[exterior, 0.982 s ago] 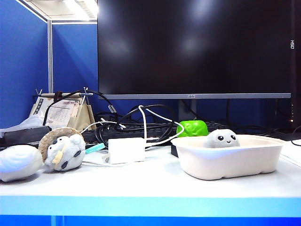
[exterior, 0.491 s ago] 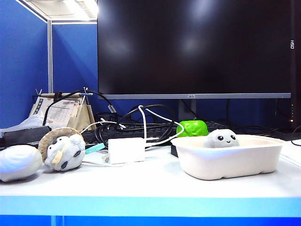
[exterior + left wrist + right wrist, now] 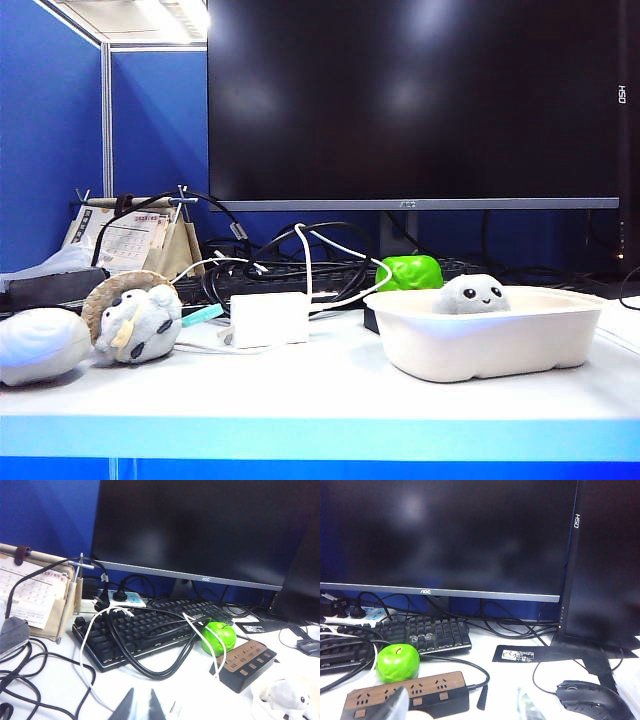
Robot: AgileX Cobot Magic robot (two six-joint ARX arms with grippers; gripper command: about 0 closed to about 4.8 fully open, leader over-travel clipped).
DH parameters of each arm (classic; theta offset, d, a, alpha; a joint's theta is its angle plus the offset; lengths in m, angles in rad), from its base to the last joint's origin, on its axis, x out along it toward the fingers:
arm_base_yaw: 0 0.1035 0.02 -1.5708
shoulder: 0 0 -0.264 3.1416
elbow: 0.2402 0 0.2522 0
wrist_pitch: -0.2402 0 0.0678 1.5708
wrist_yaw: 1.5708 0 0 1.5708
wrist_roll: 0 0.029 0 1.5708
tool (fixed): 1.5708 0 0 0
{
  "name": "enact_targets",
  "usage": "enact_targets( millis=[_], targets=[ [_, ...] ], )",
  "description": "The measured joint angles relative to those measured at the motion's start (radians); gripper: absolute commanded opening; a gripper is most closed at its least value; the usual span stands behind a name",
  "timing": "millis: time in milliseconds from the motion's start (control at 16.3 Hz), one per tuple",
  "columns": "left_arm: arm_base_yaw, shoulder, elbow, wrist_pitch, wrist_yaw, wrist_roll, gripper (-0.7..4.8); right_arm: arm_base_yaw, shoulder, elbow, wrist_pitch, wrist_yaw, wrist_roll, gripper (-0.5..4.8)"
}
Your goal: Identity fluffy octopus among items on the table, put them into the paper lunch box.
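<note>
The fluffy octopus (image 3: 472, 293), light grey with black dot eyes and a smile, sits inside the paper lunch box (image 3: 480, 345) on the right of the white table (image 3: 320, 400). The left wrist view shows the octopus (image 3: 286, 698) again in the box (image 3: 257, 702). Neither arm appears in the exterior view. My left gripper (image 3: 144, 706) hovers over the table with its dark tips close together and nothing between them. My right gripper (image 3: 461, 700) is open and empty, its fingers wide apart above a power strip. The right wrist view shows no octopus.
A hooded white-grey plush (image 3: 135, 318) and a white ribbed plush (image 3: 38, 343) lie at the left. A white adapter block (image 3: 268, 318), green apple (image 3: 410, 271), keyboard (image 3: 145, 630) under tangled cables, power strip (image 3: 410, 695), mouse (image 3: 592, 697) and monitor (image 3: 410, 100) crowd the back.
</note>
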Motion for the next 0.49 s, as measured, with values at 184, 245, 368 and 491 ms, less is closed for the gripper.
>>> enact_targets(
  millis=[184,245,368,491],
  targets=[
    [0.000,0.000,0.000,0.000,0.000,0.000,0.35,0.000,0.000,0.000,-0.023,0.000,0.001,2.78],
    [0.000,0.000,0.000,0.000,0.000,0.000,0.35,0.000,0.000,0.000,-0.024,0.000,0.000,2.78],
    [0.000,0.000,0.000,0.000,0.000,0.000,0.35,0.000,0.000,0.000,-0.023,0.000,0.001,2.78],
    [0.000,0.000,0.000,0.000,0.000,0.000,0.35,0.000,0.000,0.000,-0.023,0.000,0.001,2.78]
  ],
)
